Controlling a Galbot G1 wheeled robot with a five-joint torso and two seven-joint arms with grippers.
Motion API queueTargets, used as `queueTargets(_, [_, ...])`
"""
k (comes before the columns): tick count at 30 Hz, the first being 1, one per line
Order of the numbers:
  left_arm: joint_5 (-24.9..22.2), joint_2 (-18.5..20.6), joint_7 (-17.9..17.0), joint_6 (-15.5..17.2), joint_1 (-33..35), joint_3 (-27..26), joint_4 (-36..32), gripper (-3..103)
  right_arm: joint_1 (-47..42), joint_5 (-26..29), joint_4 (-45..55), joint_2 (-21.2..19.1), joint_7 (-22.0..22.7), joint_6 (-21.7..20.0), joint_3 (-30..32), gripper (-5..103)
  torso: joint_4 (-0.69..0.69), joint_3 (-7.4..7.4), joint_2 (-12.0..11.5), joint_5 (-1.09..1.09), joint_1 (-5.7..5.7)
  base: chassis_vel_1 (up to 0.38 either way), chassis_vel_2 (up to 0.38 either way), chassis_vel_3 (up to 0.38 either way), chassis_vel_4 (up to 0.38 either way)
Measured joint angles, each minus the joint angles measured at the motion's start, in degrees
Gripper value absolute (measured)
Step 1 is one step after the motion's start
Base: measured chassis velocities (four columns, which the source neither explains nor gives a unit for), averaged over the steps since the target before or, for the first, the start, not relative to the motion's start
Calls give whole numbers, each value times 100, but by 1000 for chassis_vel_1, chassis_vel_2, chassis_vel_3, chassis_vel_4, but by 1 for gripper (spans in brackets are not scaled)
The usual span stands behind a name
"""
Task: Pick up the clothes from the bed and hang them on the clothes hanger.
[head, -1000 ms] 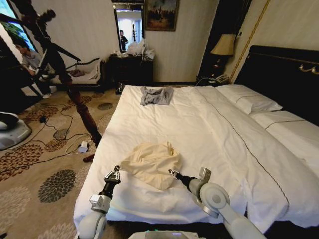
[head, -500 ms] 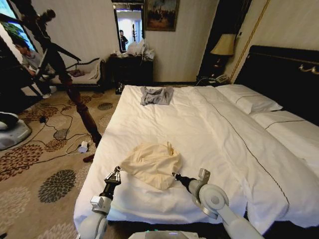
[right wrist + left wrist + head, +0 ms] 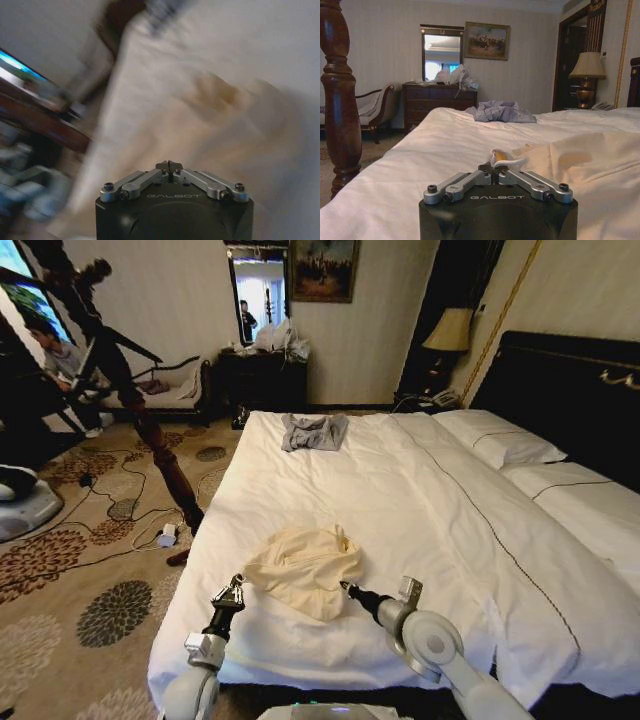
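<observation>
White bed (image 3: 420,500) bears my limp, light shirt (image 3: 305,568): left jaws (image 3: 496,167) pinch its hem, right jaws (image 3: 169,165) clenched empty.

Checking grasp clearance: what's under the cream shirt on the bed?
The crumpled cream long-sleeved shirt lies directly on the white bed sheet, which shows all around it. Whatever sits beneath its folds is covered. The left end effector is shut on its near edge; the right end effector touches its other side.

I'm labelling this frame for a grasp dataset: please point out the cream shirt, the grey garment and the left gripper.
cream shirt (image 3: 305,568), head view, middle of the crumpled fabric.
grey garment (image 3: 313,431), head view, centre of the bundle.
left gripper (image 3: 496,167), left wrist view, tips of the jaws at the shirt's edge.
</observation>
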Motion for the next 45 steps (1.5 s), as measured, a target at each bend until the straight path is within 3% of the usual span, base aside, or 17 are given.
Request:
queueTargets(6, [60,-29,2,-16,26,18,4,1,1199,760,-103,-32,-569,378,-349,0,3,0,0,0,0,0,0,0,0])
queueTargets(8, [123,-79,5,-47,46,23,13,1,2161,995,-436,2,-587,448,-721,0,4,1,0,1,1,0,0,0,0])
queueTargets(11, [151,-125,9,-63,60,32,14,1,2681,1045,-651,4,-392,396,-897,0,6,1,-1,-1,2,0,0,0,0])
queueTargets(13, [162,-181,12,-71,69,44,2,1,3011,1193,-732,-18,234,52,-937,-3,5,1,-1,-1,3,0,0,0,0])
queueTargets(14, [162,-196,14,-76,69,49,-7,1,3022,1254,-710,-36,506,-99,-918,1,3,1,-1,-1,3,0,0,0,0])
queueTargets(16, [162,-207,15,-78,66,50,-12,1,2969,1292,-655,-61,788,-228,-887,1,1,1,-1,0,3,0,0,0,0])
queueTargets(19, [156,-197,16,-85,64,50,-20,1,2100,1317,-339,-138,1631,-511,-607,17,-3,0,-1,3,1,0,0,0,0])
queueTargets(20, [154,-179,16,-86,66,52,-20,1,1817,1285,-231,-151,1762,-545,-511,22,-3,0,-1,2,1,0,0,0,0])
queueTargets(22, [153,-169,16,-86,66,55,-17,1,1666,1250,-178,-152,1812,-554,-463,22,-2,0,0,2,1,0,0,0,0])
queueTargets(24, [150,-123,16,-86,62,57,3,1,1135,1056,-65,-145,1959,-590,-361,38,0,0,0,0,0,0,0,0,0])
queueTargets(26, [150,-109,16,-86,61,57,7,1,1033,1001,-61,-135,1978,-597,-355,38,-1,0,0,0,0,0,0,0,0])
queueTargets(30, [145,-13,15,-86,119,49,1,1,687,675,-139,-39,1994,-605,-355,60,1,0,0,1,0,0,0,0,0])
queueTargets(33, [134,37,14,-88,157,25,-15,1,606,555,-187,3,1980,-605,-365,66,2,0,0,0,0,0,0,0,0])
queueTargets(39, [102,83,13,-99,199,-9,-44,1,483,399,-240,31,1941,-632,-423,88,1,0,0,0,0,0,0,0,0])
queueTargets(40, [94,87,13,-102,202,-13,-46,1,459,384,-240,38,1910,-638,-439,97,1,0,0,0,0,0,0,0,0])
queueTargets(44, [83,94,13,-108,202,-22,-46,1,418,329,-239,44,1855,-678,-482,98,1,0,0,0,0,0,0,0,0])
queueTargets(45, [76,95,12,-111,203,-26,-46,1,397,266,-239,41,1849,-727,-506,93,1,0,0,0,0,0,0,0,0])
